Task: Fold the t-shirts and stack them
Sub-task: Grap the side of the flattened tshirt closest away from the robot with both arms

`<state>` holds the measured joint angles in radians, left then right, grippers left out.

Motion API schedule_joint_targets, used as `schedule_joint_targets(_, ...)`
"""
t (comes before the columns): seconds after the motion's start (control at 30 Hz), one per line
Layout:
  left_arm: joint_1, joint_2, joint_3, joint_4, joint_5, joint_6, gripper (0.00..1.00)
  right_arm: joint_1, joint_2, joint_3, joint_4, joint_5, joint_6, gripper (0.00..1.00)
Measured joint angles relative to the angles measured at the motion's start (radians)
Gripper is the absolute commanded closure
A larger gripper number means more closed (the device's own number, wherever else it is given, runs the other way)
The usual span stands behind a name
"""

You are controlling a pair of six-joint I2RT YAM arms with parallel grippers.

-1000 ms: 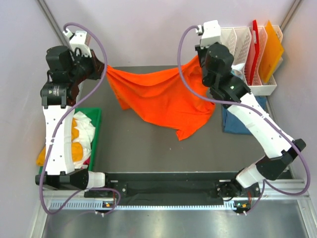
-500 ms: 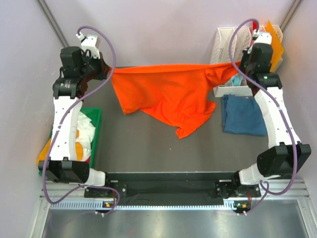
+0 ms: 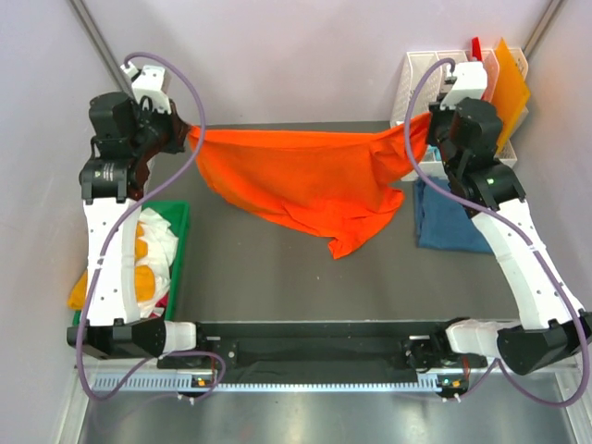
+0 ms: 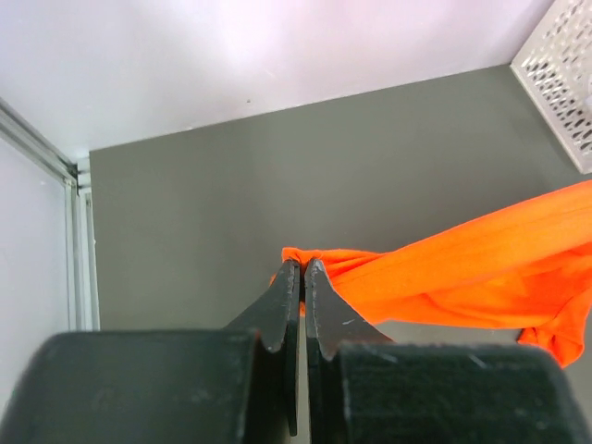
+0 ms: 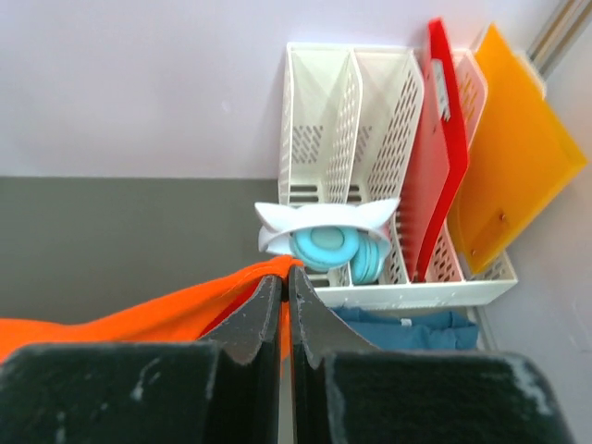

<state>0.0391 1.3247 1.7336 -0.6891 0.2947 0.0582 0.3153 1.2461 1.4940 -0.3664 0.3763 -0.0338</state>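
Gripping orange t-shirt [image 3: 305, 180] taut: left fingers [image 4: 282, 310], right fingers [image 5: 259, 319]; teal t-shirt [image 3: 453, 217], rack [image 3: 425, 79] beside.

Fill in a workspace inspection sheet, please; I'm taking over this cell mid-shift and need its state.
Surface: dark grey table mat, no spills seen.
Job's things: bright orange cloth t-shirt stretched between both pincers, lower part drooping to the mat; folded dark teal-blue t-shirt at right; white and yellow-orange cloth heaped in green plastic bin at left.
Clutter: white perforated plastic rack holding red board, orange board, turquoise headphones.
Grippers: left pincer shut on one shirt corner; right pincer shut on the opposite corner.
Cables: purple cable looped along each arm.
Surroundings: pale lilac walls; metal corner rails; shiny metal surface in front.
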Motion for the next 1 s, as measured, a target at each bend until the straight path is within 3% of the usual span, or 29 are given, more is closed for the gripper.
schedule_joint_targets(0.2, 0.000, -0.024, 0.092, -0.039, 0.023, 0.002, 1.00, 0.111, -0.009, 0.107, -0.023, 0.098, -0.075, 1.00)
schedule_joint_targets(0.63, 0.001, -0.258, 0.174, -0.180, 0.058, -0.023, 1.00, 0.339, -0.116, 0.250, -0.115, 0.297, -0.241, 1.00)
schedule_joint_targets(1.0, 0.021, -0.239, 0.402, -0.234, 0.063, -0.037, 1.00, 0.431, -0.029, 0.494, -0.074, 0.392, -0.361, 1.00)
